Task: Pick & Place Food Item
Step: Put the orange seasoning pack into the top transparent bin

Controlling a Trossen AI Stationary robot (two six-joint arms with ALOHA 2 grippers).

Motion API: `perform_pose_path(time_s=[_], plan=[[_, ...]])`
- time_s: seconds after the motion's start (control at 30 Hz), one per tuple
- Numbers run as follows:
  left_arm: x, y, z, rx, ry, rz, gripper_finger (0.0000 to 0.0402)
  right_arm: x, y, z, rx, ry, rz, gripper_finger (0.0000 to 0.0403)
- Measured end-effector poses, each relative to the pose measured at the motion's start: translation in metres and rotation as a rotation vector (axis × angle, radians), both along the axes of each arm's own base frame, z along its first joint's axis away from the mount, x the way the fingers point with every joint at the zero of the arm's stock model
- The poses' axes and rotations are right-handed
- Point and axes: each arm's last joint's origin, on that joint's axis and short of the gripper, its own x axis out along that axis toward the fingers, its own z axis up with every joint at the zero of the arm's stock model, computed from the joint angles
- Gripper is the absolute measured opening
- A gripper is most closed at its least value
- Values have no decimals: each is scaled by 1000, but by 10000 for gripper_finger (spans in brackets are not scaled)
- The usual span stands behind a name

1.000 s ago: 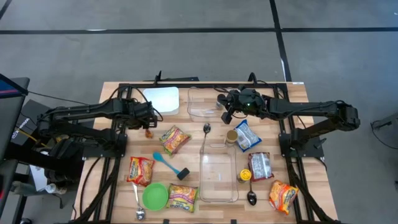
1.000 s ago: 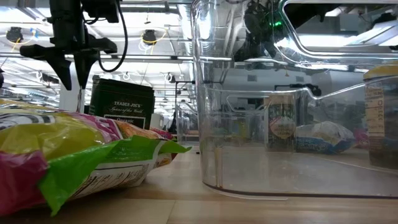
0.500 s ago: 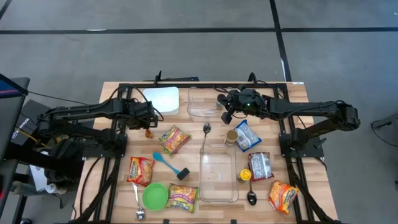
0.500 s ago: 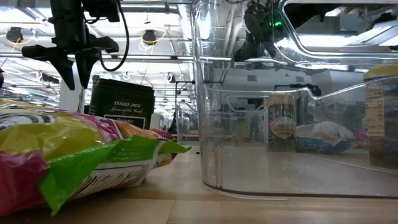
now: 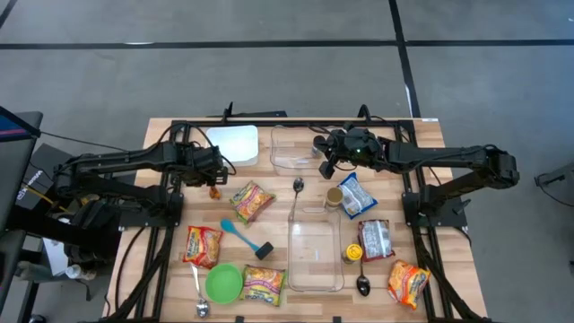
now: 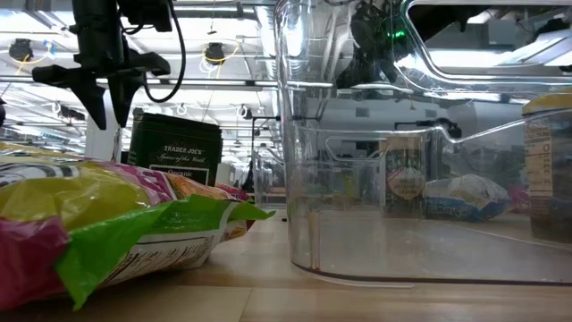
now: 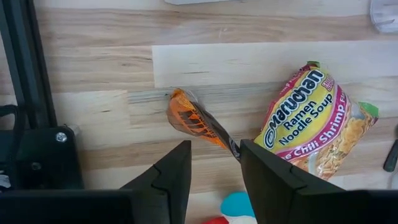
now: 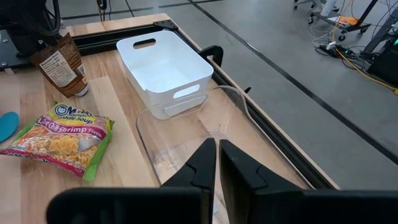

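A small brown-and-orange snack packet (image 7: 196,121) stands upright on its bottom edge on the wood table, left of centre (image 5: 215,190). It shows dark in the low view (image 6: 174,143). My left gripper (image 7: 214,146) hangs open just above it, pointing down, a finger on either side of the packet's top corner without touching. A shrimp ramen pack (image 5: 251,201) lies flat beside the packet. My right gripper (image 8: 217,155) is shut and hovers over the small clear container (image 5: 291,148) at the far middle, holding nothing.
A white bin (image 5: 235,144) stands at the far left, next to the small clear container. A large clear container (image 5: 315,256) sits at the near middle. A blue spatula (image 5: 238,229), a green bowl (image 5: 223,282), spoons, a jar (image 5: 334,197) and several more food packs lie around.
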Motion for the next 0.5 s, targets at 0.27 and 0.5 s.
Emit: perform_pose_path(time_s=[0.27,0.5], plan=[[-4,-1,-1,-9,38,-5,172,0,0,0,0,0,0,14],[-2,-1,-1,-30,17,-7,202,0,0,0,-2,1,1,14]])
